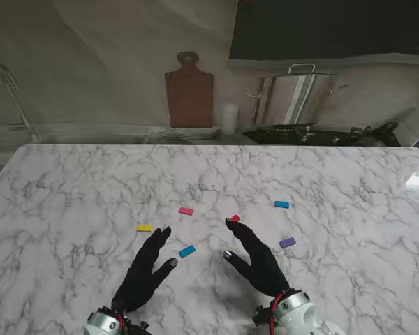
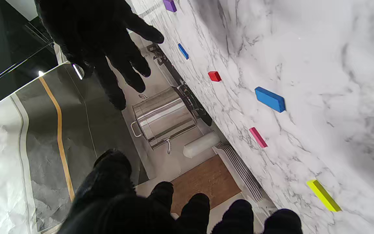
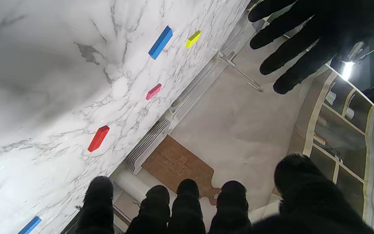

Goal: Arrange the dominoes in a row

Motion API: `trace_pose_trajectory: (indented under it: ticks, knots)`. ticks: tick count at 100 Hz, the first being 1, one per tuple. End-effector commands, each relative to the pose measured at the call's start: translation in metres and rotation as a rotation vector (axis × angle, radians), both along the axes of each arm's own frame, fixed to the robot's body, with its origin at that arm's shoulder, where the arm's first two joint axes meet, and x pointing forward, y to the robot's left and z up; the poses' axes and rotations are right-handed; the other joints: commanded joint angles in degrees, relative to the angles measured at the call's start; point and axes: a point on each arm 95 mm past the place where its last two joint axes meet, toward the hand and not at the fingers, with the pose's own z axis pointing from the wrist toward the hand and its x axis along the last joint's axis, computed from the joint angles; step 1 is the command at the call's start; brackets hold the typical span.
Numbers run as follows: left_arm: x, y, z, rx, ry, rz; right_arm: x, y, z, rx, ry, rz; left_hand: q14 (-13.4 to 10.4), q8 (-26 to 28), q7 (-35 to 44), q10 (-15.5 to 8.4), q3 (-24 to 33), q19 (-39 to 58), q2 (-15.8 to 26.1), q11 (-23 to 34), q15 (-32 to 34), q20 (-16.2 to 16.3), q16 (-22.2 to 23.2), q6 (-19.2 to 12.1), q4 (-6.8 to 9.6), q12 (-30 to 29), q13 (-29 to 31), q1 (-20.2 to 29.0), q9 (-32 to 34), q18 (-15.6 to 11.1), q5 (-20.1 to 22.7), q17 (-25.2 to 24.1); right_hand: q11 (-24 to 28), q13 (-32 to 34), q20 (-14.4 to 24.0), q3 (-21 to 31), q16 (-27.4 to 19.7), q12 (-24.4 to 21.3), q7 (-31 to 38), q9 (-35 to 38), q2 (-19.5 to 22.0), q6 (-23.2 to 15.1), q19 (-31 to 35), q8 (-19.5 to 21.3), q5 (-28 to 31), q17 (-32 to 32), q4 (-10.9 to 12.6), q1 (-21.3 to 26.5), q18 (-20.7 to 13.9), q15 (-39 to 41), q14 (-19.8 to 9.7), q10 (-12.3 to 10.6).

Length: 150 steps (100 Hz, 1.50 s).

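Stand view shows six dominoes scattered, well apart, on the marble desk: yellow domino, pink domino, red domino. Left hand and right hand hover released, fingers spread, grasping nothing.

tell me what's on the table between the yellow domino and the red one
The pink domino lies between the yellow domino and the red domino, slightly farther from me than both. The stand view shows it.
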Motion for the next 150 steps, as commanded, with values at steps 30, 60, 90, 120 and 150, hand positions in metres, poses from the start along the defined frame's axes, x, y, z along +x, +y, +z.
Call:
trace_pose_trajectory:
  ticks: [30, 60, 90, 120, 150]
  knots:
    - [-0.002, -0.004, 0.000, -0.002, 0.026, -0.015, 0.000, 0.001, -0.002, 0.002, 0.013, 0.001, -1.1, 0.6, -0.6, -1.4, -0.4, -1.4, 3.3, -0.7, -0.6, -1.6, -1.3, -1.0, -0.38, -0.4, -1.4, 0.2, -1.5, -1.2, -1.3, 0.4, 1.4, 0.8, 1.3, -0.2, 0.9, 0.6, 0.0, -0.8, 1.4, -0.9, 0.7, 2.1, -0.3, -0.2, -1.1, -1.1, -0.4, -0.4, -0.8, -1.0]
    - [0.001, -0.004, -0.001, 0.007, 0.042, -0.020, 0.002, 0.002, 0.001, -0.003, -0.005, 0.005, -0.9, 4.0, -0.4, -1.2, -0.4, -1.2, 2.9, -0.5, -0.6, -1.1, -1.3, -1.0, -0.35, 1.2, -1.5, 0.8, -1.4, -1.2, -1.5, 0.4, 3.7, 1.3, 2.2, 0.4, 0.9, 0.5, 0.7, -0.4, 0.6, -0.9, 0.8, 15.3, -1.2, 0.3, -0.8, 0.5, -0.3, -0.4, -1.1, -1.3]
    - [0.000, -0.007, -0.002, 0.020, 0.043, -0.029, -0.002, 0.001, 0.008, 0.012, -0.013, -0.007, -0.7, 4.9, -0.3, -1.0, -0.3, -1.2, 2.6, -0.2, -0.6, -0.9, -1.3, -0.9, -0.33, 1.8, -1.5, 1.1, -1.3, -1.1, -1.5, 0.5, 5.1, 1.9, 2.5, 1.8, 0.9, 0.5, 0.8, -0.1, 0.0, -0.6, 1.2, 16.7, -1.3, 0.7, 0.4, 3.4, -0.1, -0.3, -1.2, -1.4]
    - [0.003, 0.001, 0.002, 0.037, 0.041, -0.030, 0.012, -0.013, 0.018, -0.089, -0.034, -0.051, -0.2, 8.0, 1.5, -0.9, -0.2, -0.8, 1.2, 0.4, -0.3, 0.2, -0.7, -0.5, -0.16, 4.4, -1.4, 2.5, -0.9, -1.0, -0.8, 0.5, 14.2, 5.9, 3.2, 17.5, 1.3, 1.3, 8.0, 2.0, -4.3, 0.9, 5.1, 24.3, 0.3, 3.4, 9.0, 1.6, 0.6, 1.1, -0.7, -1.4]
    - [0.008, 0.007, 0.007, 0.068, 0.050, -0.040, 0.034, -0.038, 0.020, -0.280, -0.017, -0.067, 0.2, 8.4, 1.8, -0.7, -0.2, -0.5, 0.0, 0.7, -0.1, 1.6, 0.2, -0.3, -0.17, 6.1, -1.4, 2.9, -0.8, -0.8, -0.1, 0.5, 17.9, 10.7, 4.2, 15.1, 3.3, 3.6, 17.3, 5.4, -6.2, 2.4, 11.7, 20.4, 3.3, 5.7, 3.0, 1.4, 0.9, 4.2, 1.1, 0.2]
